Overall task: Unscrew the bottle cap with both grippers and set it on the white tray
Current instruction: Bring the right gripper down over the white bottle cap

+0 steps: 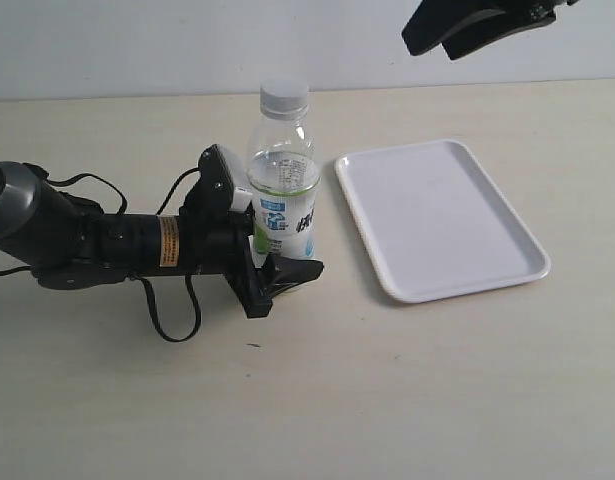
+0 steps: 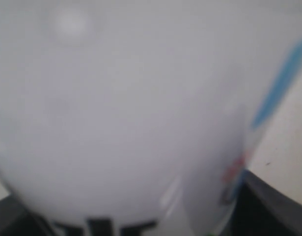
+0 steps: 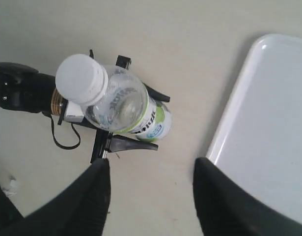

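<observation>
The clear bottle [image 1: 283, 190] with its lime label stands upright on the table, just left of the white tray [image 1: 442, 215]. Its white ribbed bottle cap [image 1: 285, 97] sits on the neck. My left gripper [image 1: 292, 262] reaches in low from the left, a black jaw on either side of the bottle's lower body, shut on it. The left wrist view is filled by the blurred bottle [image 2: 141, 98]. My right gripper [image 1: 430, 48] hangs high above the tray's far end, open and holding nothing. From above it sees the cap [image 3: 82, 78], the bottle [image 3: 126, 105] and the tray [image 3: 268, 137].
The left arm's black body with an orange-yellow band [image 1: 168, 241] and a loose cable loop [image 1: 172, 320] lie on the table left of the bottle. The pale table [image 1: 317, 400] stretches out in front.
</observation>
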### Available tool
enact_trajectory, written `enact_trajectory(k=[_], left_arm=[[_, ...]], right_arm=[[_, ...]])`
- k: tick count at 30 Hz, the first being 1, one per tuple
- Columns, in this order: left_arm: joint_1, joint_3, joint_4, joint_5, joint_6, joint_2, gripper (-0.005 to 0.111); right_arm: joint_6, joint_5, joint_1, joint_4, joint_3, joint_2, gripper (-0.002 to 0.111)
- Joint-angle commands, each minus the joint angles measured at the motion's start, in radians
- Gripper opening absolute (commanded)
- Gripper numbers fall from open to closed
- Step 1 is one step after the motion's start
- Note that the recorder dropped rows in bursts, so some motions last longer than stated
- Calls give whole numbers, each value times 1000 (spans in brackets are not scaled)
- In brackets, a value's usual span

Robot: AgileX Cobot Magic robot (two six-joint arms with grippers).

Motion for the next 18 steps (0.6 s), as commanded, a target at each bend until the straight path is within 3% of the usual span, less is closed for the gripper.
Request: enact_trajectory(k=[1,4,10,18], left_arm=[[-5,-10,-13,-27,5,-16,0],[-5,-10,-13,-18,5,-16,0],[-5,-10,-13,-16,5,-16,0],[-5,-10,-13,-16,5,-16,0]], right_arm=[[-1,-35,115,-94,-88,46,56],[121,-31,223,-252,-184,117,58],[211,-3,338,-329,-377,269,60],[258,-3,363,-327,-414,318,63]])
